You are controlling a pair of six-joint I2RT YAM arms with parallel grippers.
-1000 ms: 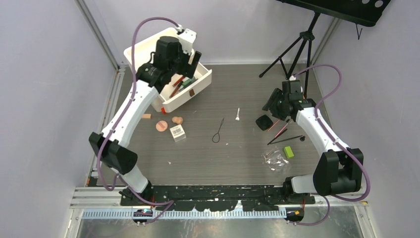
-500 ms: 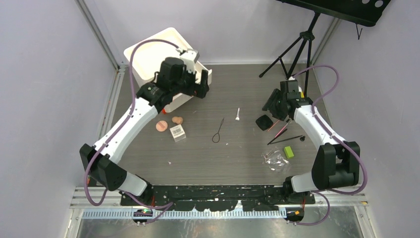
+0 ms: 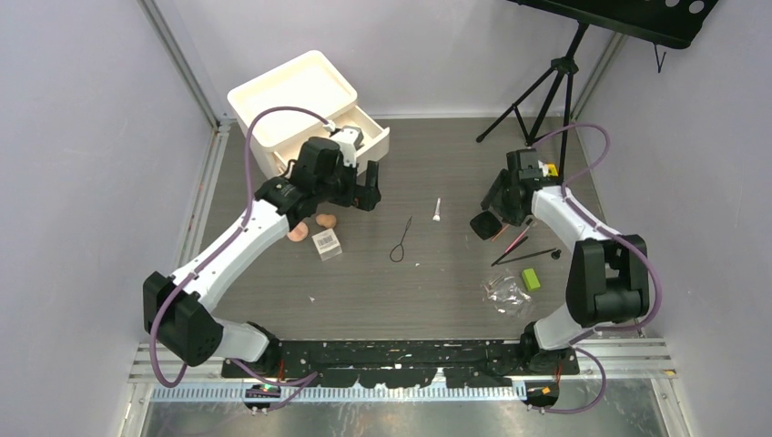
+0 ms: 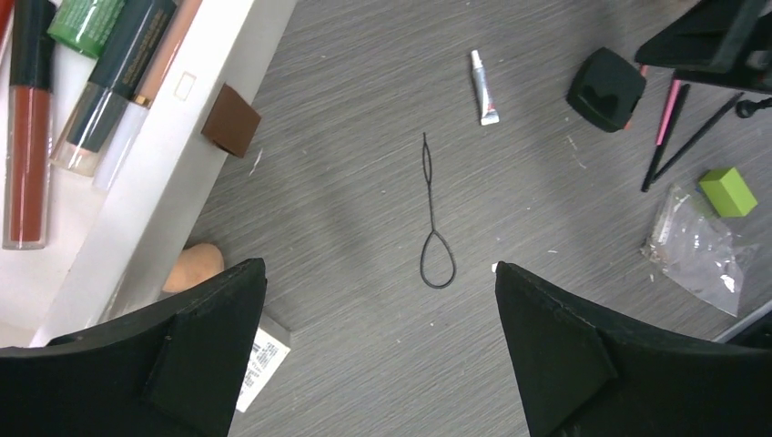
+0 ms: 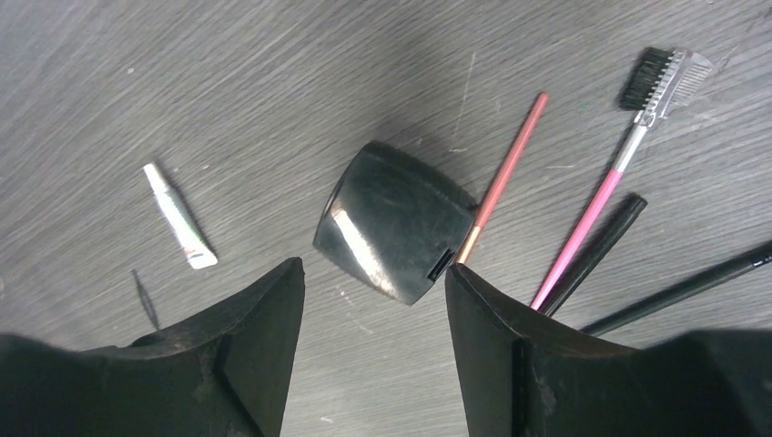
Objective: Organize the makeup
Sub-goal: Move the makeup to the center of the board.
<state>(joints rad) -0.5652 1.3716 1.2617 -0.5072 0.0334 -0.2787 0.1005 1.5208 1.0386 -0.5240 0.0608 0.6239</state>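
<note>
Just below spread right claw, black compact, centred

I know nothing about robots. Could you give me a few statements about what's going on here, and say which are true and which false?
1. The left hand is open and empty. True.
2. The black compact sits in the white drawer. False: it lies on the table, under the open right hand.
3. The drawer already holds some makeup tubes. True.
4. The right hand grips the pink brush. False: the brush lies on the table beside the compact.
</note>
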